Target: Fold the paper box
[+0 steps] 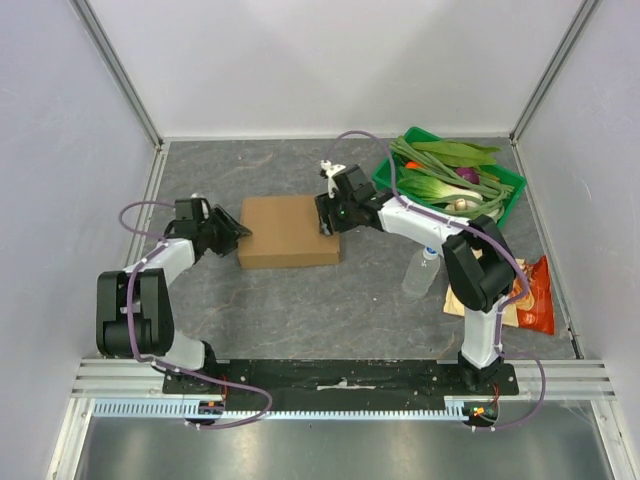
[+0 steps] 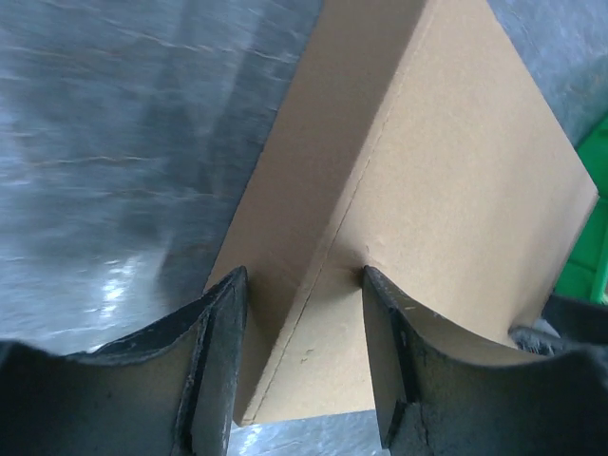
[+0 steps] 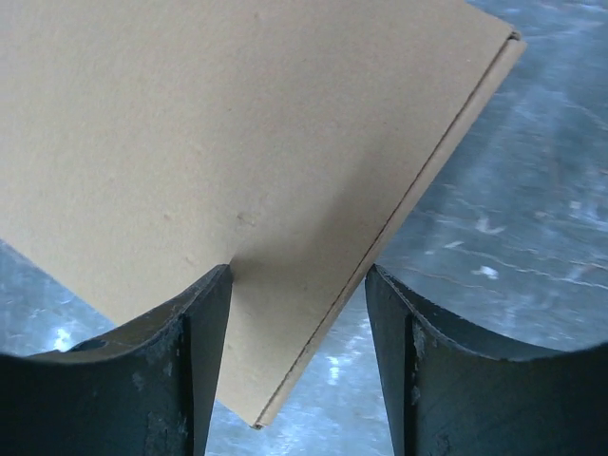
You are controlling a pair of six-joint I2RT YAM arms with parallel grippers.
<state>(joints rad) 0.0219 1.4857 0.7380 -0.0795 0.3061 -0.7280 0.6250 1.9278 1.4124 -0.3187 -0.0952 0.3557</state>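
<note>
On the grey counter [image 1: 300, 300] the paper box [image 1: 288, 231] lies long left-to-right between our claws. The left claw [image 1: 235, 237] and the right claw [image 1: 326, 220], both apart, straddle its opposite ends, equally near.

lab test cell: white panels [image 1: 330, 60], aluminium rails [image 1: 580, 378].

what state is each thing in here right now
paper box, folded shut, lying flat
left gripper, open, jaws astride the box's left end
right gripper, open, jaws astride its right corner
green bin, filled with vegetables
snack bag, lying flat
</note>
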